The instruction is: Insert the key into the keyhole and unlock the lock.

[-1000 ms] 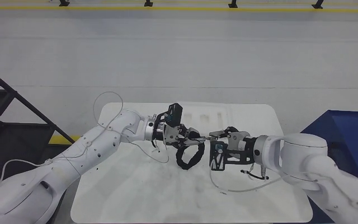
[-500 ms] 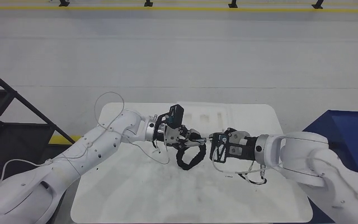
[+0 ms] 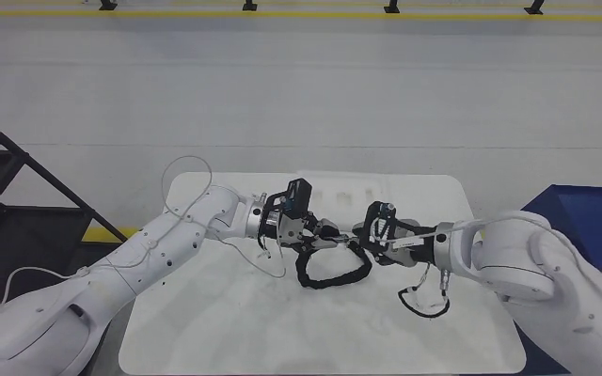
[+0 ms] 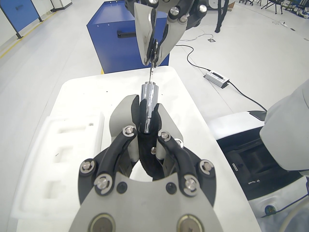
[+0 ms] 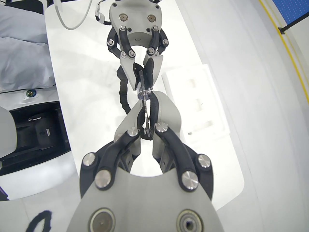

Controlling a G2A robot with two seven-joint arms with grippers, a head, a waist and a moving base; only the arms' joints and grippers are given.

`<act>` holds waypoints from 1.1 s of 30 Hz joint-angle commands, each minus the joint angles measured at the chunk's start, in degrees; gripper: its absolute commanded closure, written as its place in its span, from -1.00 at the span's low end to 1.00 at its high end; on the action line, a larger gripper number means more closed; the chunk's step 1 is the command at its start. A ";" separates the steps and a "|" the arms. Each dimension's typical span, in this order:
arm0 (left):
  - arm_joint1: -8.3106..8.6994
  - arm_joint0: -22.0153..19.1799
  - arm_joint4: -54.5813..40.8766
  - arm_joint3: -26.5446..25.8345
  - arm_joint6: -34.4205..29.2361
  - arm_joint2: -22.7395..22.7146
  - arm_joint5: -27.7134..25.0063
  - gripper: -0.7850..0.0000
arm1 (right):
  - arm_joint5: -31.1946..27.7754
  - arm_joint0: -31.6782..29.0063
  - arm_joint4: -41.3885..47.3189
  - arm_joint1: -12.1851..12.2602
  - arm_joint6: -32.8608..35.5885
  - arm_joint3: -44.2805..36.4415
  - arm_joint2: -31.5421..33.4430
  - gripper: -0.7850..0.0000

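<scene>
Above the table (image 3: pixel 235 324) ctr, left gripper (image 4: pixel 145 112) is clamped narrow on the chrome lock (image 4: pixel 149 95), w/ its black cable loop (image 3: pixel 334 278) hanging below. Right gripper (image 5: pixel 147 112), facing it, pinches the key (image 4: pixel 151 72). Blade tip meets the lock's end face; depth can't tell. White foam tray (image 4: pixel 72 131) sits by the far edge.

Overhead; opposed wrist close-ups sharing lock (image 4: pixel 149 107)
</scene>
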 commanded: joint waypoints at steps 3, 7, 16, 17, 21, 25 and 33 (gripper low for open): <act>-0.15 0.08 1.47 0.89 -1.08 -0.39 0.01 1.00 | 0.41 0.05 2.17 -0.01 0.52 0.61 0.26 -1.00; -0.51 0.73 2.45 1.87 -1.94 -0.80 0.01 1.00 | 0.10 -0.14 3.71 0.06 0.48 1.19 0.90 -1.00; -2.33 2.37 4.88 7.81 -5.06 -0.78 0.62 1.00 | -0.54 -1.98 5.96 0.46 -0.24 1.59 3.23 -1.00; -2.79 2.73 4.74 8.77 -5.36 -0.66 0.65 1.00 | -0.63 -2.33 6.18 0.52 -0.44 1.63 3.60 -1.00; -4.26 3.19 5.52 12.03 -7.81 -0.12 1.64 1.00 | -0.73 -3.30 6.54 0.70 -0.89 1.50 4.58 -1.00; -5.86 3.62 6.02 15.36 -11.35 0.63 3.08 1.00 | -0.86 -4.11 6.96 0.82 -1.20 1.48 5.26 -1.00; -9.22 4.11 5.92 21.33 -16.11 2.38 0.01 1.00 | -1.38 -4.92 7.62 0.87 -1.78 1.85 5.68 -1.00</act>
